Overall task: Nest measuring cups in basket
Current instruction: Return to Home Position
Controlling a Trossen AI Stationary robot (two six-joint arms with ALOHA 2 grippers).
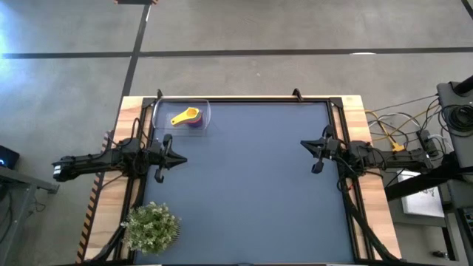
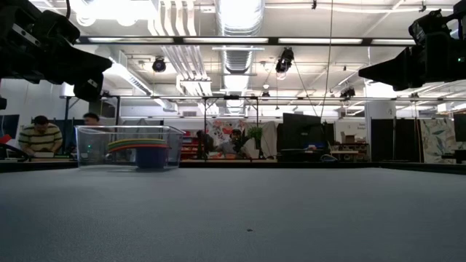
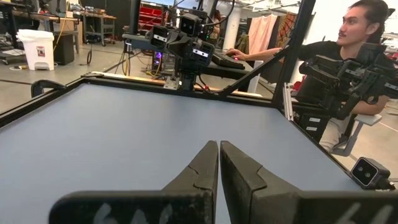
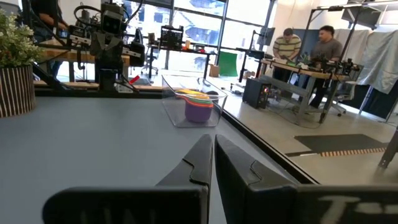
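Observation:
The measuring cups (image 1: 188, 117) sit nested in one stack inside the clear basket (image 1: 159, 118) at the table's far left corner; the yellow cup is on top, purple shows below. In the low view the stack (image 2: 143, 152) stands on the basket's floor (image 2: 91, 149). In the right wrist view the stack (image 4: 198, 104) shows in the basket (image 4: 177, 112). My left gripper (image 1: 177, 159) hovers shut near the left edge, nearer than the basket. My right gripper (image 1: 304, 145) hovers shut near the right edge. Both touch nothing.
A small green bushy plant (image 1: 151, 226) in a striped pot stands at the near left corner. The blue mat (image 1: 251, 185) lies between the arms. People stand at a bench beyond the table (image 4: 289, 43), and one sits close by the right side (image 3: 348, 50).

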